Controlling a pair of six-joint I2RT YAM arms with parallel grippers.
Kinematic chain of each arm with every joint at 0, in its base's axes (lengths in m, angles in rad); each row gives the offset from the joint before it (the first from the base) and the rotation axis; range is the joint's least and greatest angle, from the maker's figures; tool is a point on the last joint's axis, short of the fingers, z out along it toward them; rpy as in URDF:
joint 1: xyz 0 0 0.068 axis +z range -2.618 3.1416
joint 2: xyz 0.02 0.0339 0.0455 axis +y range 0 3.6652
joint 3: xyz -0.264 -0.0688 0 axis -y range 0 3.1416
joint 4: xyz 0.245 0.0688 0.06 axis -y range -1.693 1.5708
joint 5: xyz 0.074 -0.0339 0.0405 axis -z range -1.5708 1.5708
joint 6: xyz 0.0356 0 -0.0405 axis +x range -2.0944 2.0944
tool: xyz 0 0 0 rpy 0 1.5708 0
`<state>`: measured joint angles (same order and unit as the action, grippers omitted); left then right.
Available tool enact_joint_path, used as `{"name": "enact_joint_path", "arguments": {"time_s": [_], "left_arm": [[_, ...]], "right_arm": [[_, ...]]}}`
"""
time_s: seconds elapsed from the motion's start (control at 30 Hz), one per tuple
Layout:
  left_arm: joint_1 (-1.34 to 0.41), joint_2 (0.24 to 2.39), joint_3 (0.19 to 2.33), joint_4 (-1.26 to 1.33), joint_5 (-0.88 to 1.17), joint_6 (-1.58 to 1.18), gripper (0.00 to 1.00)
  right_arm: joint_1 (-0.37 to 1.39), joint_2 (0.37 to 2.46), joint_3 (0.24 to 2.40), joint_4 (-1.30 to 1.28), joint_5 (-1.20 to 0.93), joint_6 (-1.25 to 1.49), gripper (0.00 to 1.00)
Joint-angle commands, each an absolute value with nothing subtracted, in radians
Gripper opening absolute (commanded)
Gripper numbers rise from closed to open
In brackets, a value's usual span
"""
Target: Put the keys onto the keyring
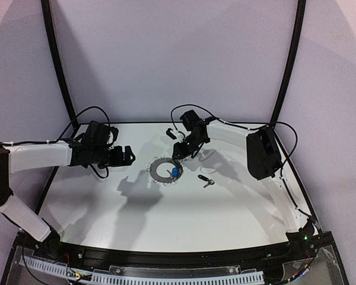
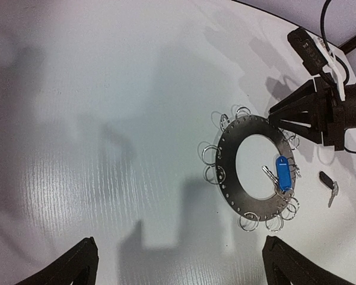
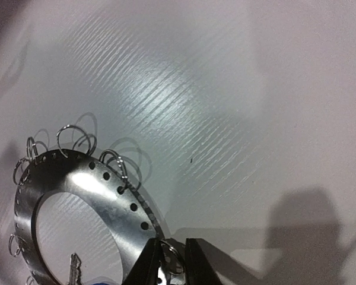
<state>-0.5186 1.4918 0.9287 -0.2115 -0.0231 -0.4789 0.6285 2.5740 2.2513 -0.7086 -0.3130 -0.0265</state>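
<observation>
Top external showed a white, finely ribbed table [image 1: 107, 208] before pale lilac walls [image 1: 166, 53]. The flat grey metal keyring [image 1: 155, 169] lay mid-table — the blue-headed key [image 1: 175, 172] on its band, the black-headed key [image 1: 206, 180] just beside it. The right gripper [image 1: 179, 155] pinched a rim wire loop [image 3: 173, 256]; the left gripper [image 1: 129, 155] hovered wide open, empty.

The keyring [image 3: 101, 187] is smooth grey metal with a bright sheen, and the thin wire loops [image 3: 76, 132] on its rim are shiny bare metal. The blue key [image 2: 283, 173] has a glossy plastic head and a metal blade, the black key [image 2: 326, 179] a duller plastic head. The table [image 2: 95, 119] is white, finely ribbed and faintly glossy.
</observation>
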Motion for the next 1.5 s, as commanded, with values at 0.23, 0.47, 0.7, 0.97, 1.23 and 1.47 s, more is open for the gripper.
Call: {"name": "enact_joint_path", "arguments": {"time_s": [0.23, 0.47, 0.7, 0.97, 1.23, 1.47], "left_arm": [[-0.511, 1.428, 0.909, -0.226, -0.015, -0.469, 0.99], [-0.511, 1.401, 0.915, -0.182, 0.124, -0.358, 0.99], [-0.511, 1.37, 0.975, -0.163, 0.449, -0.213, 0.99], [-0.512, 1.335, 1.04, -0.126, 0.65, -0.164, 0.93], [-0.577, 1.316, 1.065, -0.09, 0.722, -0.218, 0.83], [-0.638, 1.271, 1.047, -0.141, 0.683, -0.143, 0.66]], "right_arm": [[0.634, 2.514, 2.217, -0.7, -0.363, -0.045, 0.0], [0.662, 2.328, 2.073, -0.615, -0.353, -0.189, 0.0], [0.715, 2.096, 1.88, -0.477, -0.458, -0.264, 0.0], [0.783, 1.864, 1.704, -0.434, -0.697, -0.356, 0.0], [0.867, 1.803, 1.698, -0.485, -0.556, -0.287, 0.0], [0.887, 1.743, 1.635, -0.415, -0.471, -0.176, 0.0]]}}
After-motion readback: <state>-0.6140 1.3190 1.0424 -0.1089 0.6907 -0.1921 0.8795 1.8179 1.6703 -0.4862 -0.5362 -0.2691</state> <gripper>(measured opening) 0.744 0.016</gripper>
